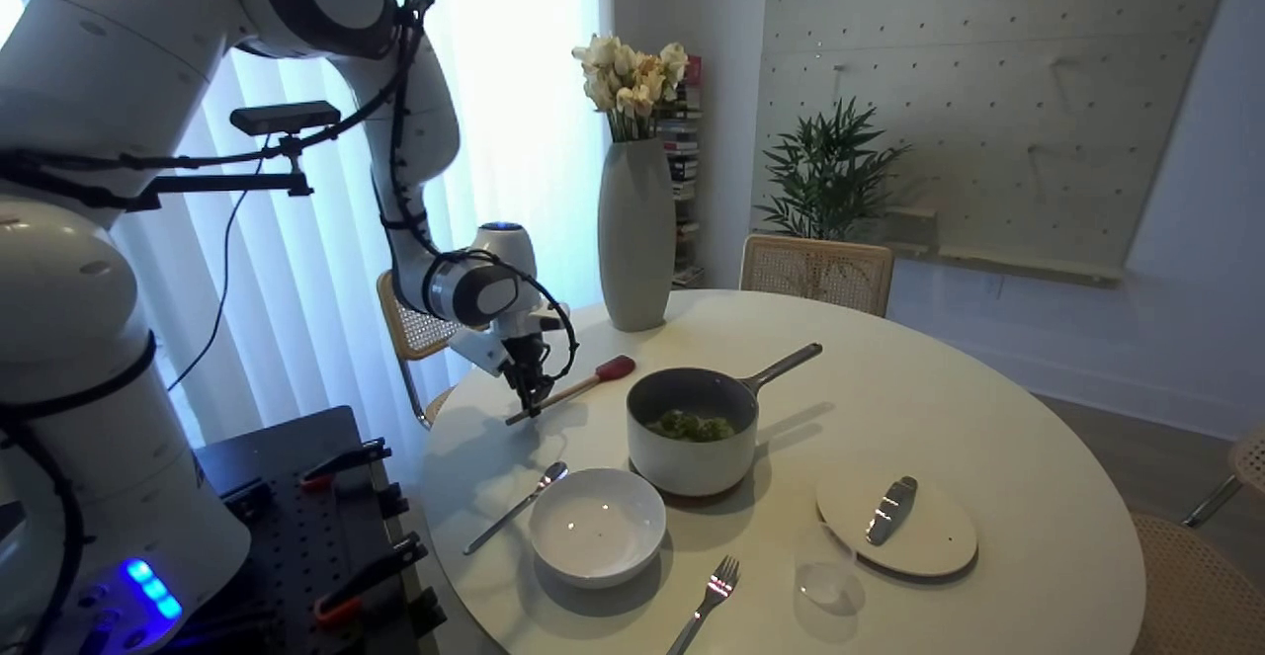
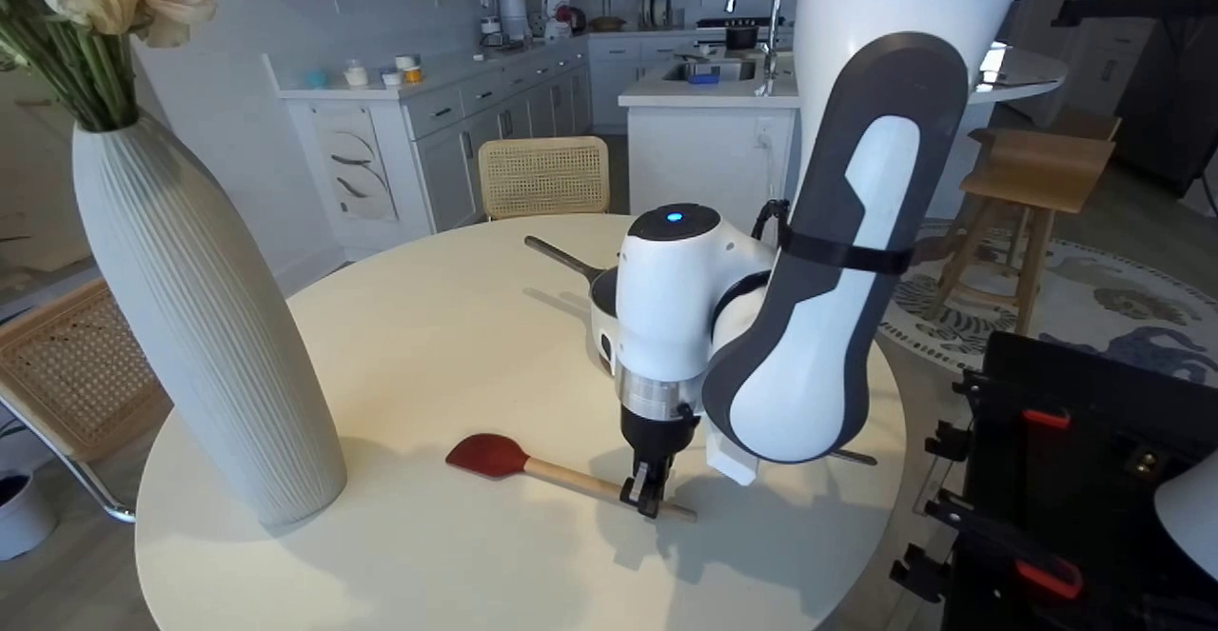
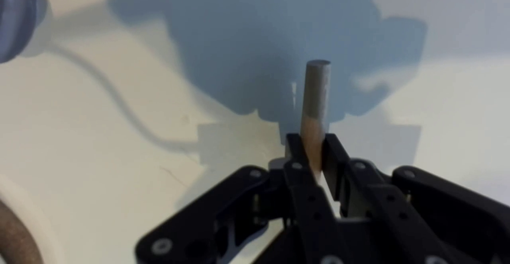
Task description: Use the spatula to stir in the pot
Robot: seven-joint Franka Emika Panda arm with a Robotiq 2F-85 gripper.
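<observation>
low over the pale round table [image 1: 939, 418], the claw [image 3: 312, 142] is clamped about the spatula [image 2: 571, 478], so the pick-up looks, as i judge it, made or all but made, while the stirring is yet to begin. in both exterior views the red head [image 2: 488, 456] is outside the pot [image 1: 687, 462], near it but apart; the pot stands upright, with green contents [image 1: 692, 426] inside. what is left, by my reckoning: raise the spatula, carry it across to the pot, turn the head down past the rim and work it round through the green pieces. whether the spatula touches the tabletop or is just clear of it is hard to make out; it looks nearly level and close to the surface. as for how it sits in the claw, the wrist view shows the wooden handle [image 3: 315, 112] running between the two pads [image 3: 295, 149], one against each side, with a short stub and its blunt end jutting past them. the grip is therefore nearer the tail end than the head, and most of the spatula's length reaches out the opposite way, the head not showing in the wrist view.
</observation>
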